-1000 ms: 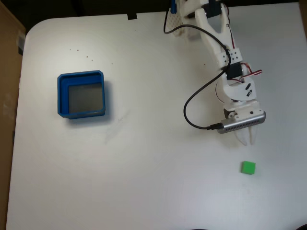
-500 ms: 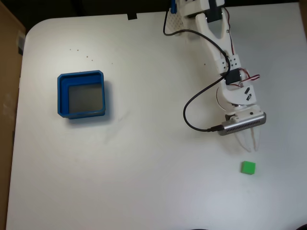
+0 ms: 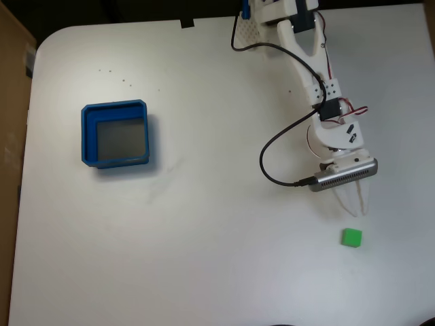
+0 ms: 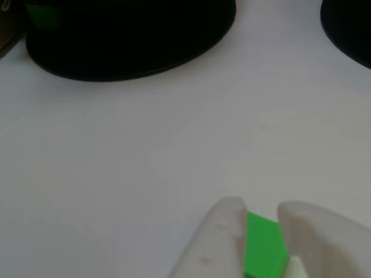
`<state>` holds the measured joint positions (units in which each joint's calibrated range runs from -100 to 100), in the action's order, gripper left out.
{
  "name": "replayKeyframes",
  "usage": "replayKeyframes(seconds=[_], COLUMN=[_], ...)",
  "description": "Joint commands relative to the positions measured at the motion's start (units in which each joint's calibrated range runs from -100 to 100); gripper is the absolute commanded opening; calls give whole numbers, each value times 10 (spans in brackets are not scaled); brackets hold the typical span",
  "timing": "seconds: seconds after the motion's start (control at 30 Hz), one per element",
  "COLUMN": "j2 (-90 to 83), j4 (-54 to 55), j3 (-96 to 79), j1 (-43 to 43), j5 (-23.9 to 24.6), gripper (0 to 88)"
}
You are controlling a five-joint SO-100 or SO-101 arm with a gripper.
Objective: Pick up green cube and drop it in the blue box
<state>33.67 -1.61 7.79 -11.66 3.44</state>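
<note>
In the fixed view the green cube point(image 3: 351, 237) lies on the white table near the lower right. My gripper point(image 3: 356, 207) hangs just above it in the picture, a short gap away, fingers pointing down at the cube. The other view looks along the two white fingers point(image 4: 217, 243), and the green cube point(image 4: 264, 246) shows through the narrow gap between them. My gripper point(image 4: 262, 207) is open a little and holds nothing. Far to the left stands the blue box point(image 3: 87, 132), with only its grey bottom showing inside.
A black cable point(image 3: 268, 153) loops left of the arm. Brown cardboard point(image 3: 10, 102) borders the table's left edge. The table runs on well below the cube to the bottom of the picture. Dark rounded shapes point(image 4: 127, 35) lie beyond the table in the other view.
The arm has stretched out and the gripper has moved down the picture toward the green cube, mostly in the first half second. Cube and box have not moved.
</note>
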Motion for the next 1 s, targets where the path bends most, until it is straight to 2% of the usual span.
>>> replayKeyframes(seconds=[0.0, 0.97], j2=[-15, 45], j4=[17, 17], j3=[27, 39], j1=[20, 26], j5=[-2, 1], gripper=[9, 9])
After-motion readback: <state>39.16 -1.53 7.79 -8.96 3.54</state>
